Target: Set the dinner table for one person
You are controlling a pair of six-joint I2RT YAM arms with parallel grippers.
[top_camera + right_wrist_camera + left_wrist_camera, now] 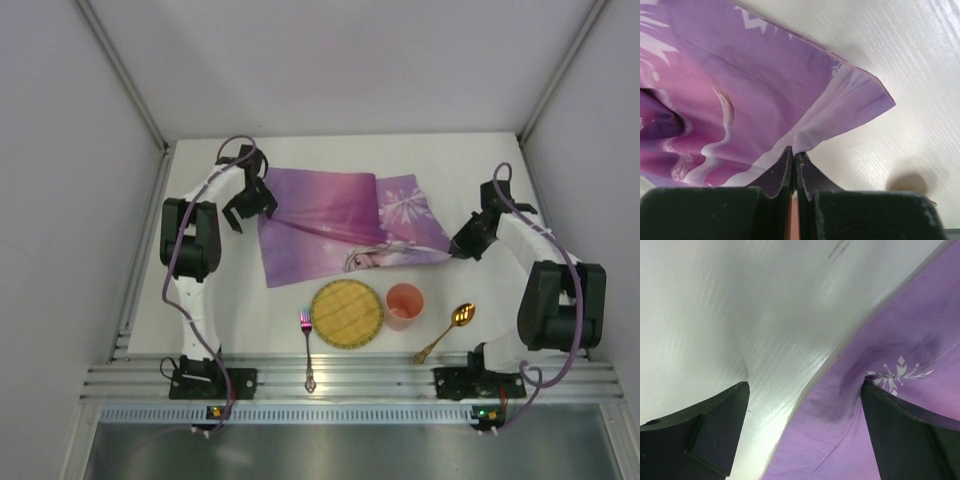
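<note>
**Placemat being spread on the dinner table: one corner pinched, the far edge ungripped**

The white dinner table [460, 180] carries the purple placemat [330, 225] at its middle, rumpled, with a fold near its right end. The right gripper [794, 150] is clamped tight on the placemat's near right corner. The left gripper [804, 385] gapes wide over the placemat's far left edge, holding nothing, one finger denting the cloth and the other over bare table. I judge it should nip the hem itself, then both arms should draw apart low and evenly, keeping the cloth off the plate [347, 313], cup [404, 303], fork [307, 345] and spoon [447, 330] just nearward of the placemat. There is no legible writing, only white snowflakes and a cartoon face.
</note>
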